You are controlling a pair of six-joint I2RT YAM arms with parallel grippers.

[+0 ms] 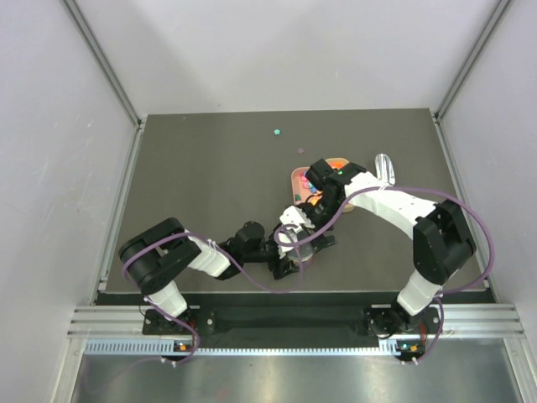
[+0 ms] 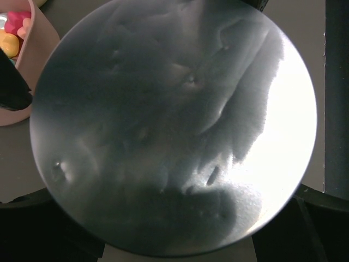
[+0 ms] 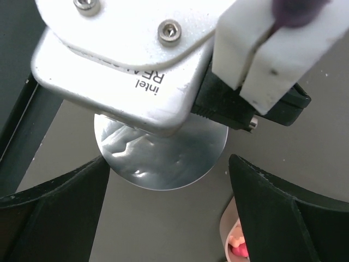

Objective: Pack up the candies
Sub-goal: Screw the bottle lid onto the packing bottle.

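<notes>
The candies (image 1: pixel 312 181) lie in a pink bowl (image 1: pixel 295 178) at mid-table; some show in the left wrist view (image 2: pixel 13 34) and one pink one in the right wrist view (image 3: pixel 238 249). My left gripper (image 1: pixel 295 252) (image 2: pixel 174 229) holds a round silver tin (image 2: pixel 163 125) between its fingers, just near of the bowl. The tin's top fills the left wrist view. My right gripper (image 1: pixel 305 225) (image 3: pixel 168 164) hangs open and empty over the left wrist camera and the tin (image 3: pixel 163 164). A metal scoop (image 1: pixel 384 166) lies to the right of the bowl.
Two stray candies lie on the dark mat behind the bowl, one green (image 1: pixel 276 131) and one pink (image 1: pixel 300 151). The bowl's rim shows at the edge of both wrist views (image 2: pixel 39 54) (image 3: pixel 224 229). White walls enclose the table on three sides.
</notes>
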